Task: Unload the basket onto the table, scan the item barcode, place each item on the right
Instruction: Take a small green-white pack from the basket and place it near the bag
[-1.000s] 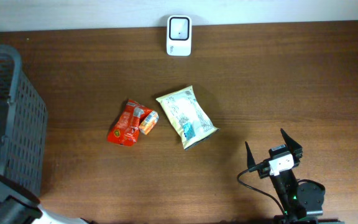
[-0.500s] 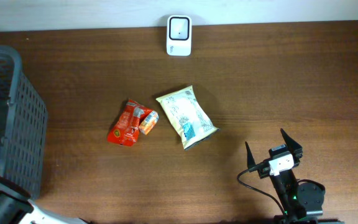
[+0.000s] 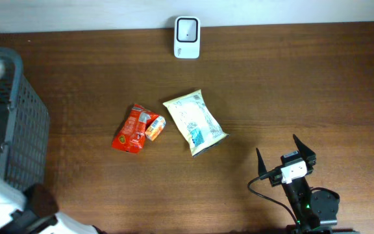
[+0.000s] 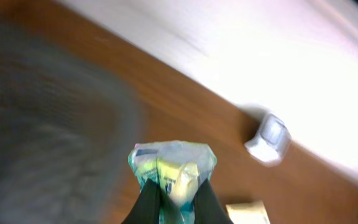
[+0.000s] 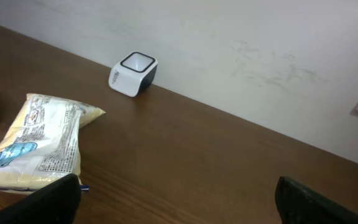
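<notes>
Left claw (image 4: 169,194) is clenched on a teal snack packet (image 4: 171,163), held up over the grey basket (image 3: 18,130) at the worktop's (image 3: 304,84) left end, well apart from the white scanner (image 3: 187,28). Right claw (image 3: 283,156) hangs spread wide near the worktop's front right.

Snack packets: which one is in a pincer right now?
The teal packet, pinched by the left pincer near the grey basket. The red packet and the cream packet lie loose on the table.
</notes>
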Robot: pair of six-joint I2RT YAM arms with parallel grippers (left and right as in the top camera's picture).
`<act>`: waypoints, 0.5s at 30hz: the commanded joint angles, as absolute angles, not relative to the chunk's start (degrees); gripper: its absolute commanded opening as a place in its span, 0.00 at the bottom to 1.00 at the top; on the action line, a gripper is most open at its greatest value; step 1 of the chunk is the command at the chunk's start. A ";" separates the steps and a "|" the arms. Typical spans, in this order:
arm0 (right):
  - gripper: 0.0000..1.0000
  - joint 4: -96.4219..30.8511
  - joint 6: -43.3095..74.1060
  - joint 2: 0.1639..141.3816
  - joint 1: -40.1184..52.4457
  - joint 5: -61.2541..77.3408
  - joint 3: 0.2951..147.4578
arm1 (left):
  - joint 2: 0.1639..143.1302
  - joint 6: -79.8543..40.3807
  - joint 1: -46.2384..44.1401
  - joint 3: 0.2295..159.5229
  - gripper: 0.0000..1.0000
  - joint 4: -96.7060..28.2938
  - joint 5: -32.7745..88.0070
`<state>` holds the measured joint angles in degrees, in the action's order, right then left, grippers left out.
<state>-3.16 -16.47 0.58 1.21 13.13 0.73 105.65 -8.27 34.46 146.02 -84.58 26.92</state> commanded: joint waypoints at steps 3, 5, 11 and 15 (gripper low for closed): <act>0.99 -3.27 -15.86 0.19 1.58 13.28 0.32 | 105.67 -1.72 8.27 142.32 0.00 -92.14 9.52; 0.99 -3.25 -15.86 0.19 1.58 13.28 0.32 | 107.07 -1.91 -2.50 132.55 0.00 -90.74 9.10; 0.99 -3.25 -15.84 0.19 1.58 13.28 0.32 | 108.05 -8.27 -15.90 101.12 0.00 -74.15 7.03; 0.99 -3.25 -15.86 0.19 1.58 13.28 0.32 | 108.05 -11.64 -24.05 87.05 0.00 -65.84 5.61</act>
